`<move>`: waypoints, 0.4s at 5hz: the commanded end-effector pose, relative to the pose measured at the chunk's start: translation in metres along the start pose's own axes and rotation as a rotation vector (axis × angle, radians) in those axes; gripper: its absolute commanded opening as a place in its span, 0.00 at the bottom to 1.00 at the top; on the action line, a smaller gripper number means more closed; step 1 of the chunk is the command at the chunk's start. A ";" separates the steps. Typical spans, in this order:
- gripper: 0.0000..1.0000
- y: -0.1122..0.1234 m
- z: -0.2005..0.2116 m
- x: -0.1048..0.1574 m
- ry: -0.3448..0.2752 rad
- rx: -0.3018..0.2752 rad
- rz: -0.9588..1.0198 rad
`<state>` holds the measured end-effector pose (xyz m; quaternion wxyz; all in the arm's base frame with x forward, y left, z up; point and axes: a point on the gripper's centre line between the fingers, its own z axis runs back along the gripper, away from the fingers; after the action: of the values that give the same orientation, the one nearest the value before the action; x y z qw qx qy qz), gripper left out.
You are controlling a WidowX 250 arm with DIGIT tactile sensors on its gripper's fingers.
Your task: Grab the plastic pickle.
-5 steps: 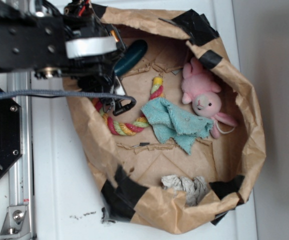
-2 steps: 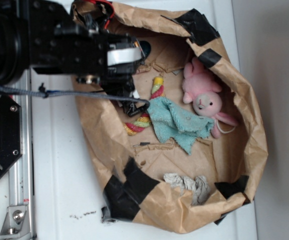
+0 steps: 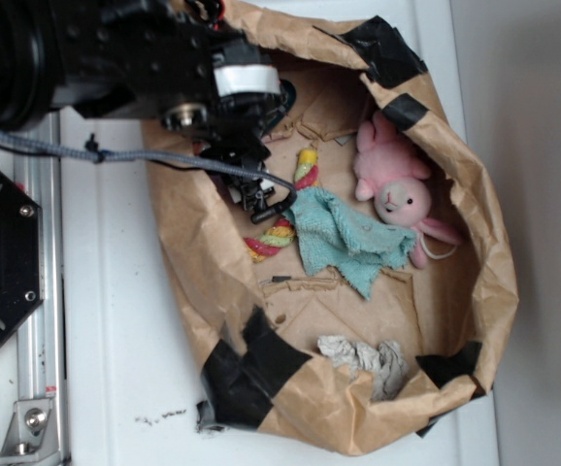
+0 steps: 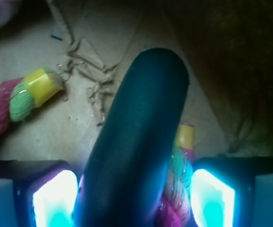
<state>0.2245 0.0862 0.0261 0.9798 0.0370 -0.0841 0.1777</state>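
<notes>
- Where the white surface is seen from the exterior view, most of it is taken up by a crumpled brown paper bag patched with black tape, laid open like a basin.
- At about ten o'clock of the bag, the black robot arm is seen reaching in over the rim, with a grey cable trailing from it.
- A light teal cloth is found near the bag's centre, with a pink bunny toy just beside it at two o'clock.
- A multicoloured rope ring is seen touching the cloth's nine o'clock edge, partly hidden under the arm.
- A grey crumpled rag lies at the bag's six o'clock.
- The plastic pickle is shown in the wrist view between the two lit fingers, lying over the rope.
- The tool is spread apart; contact with the pickle cannot be told.
</notes>
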 end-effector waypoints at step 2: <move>0.00 -0.013 0.001 0.012 -0.012 -0.037 -0.075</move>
<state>0.2314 0.0875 0.0222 0.9865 0.0201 -0.0811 0.1410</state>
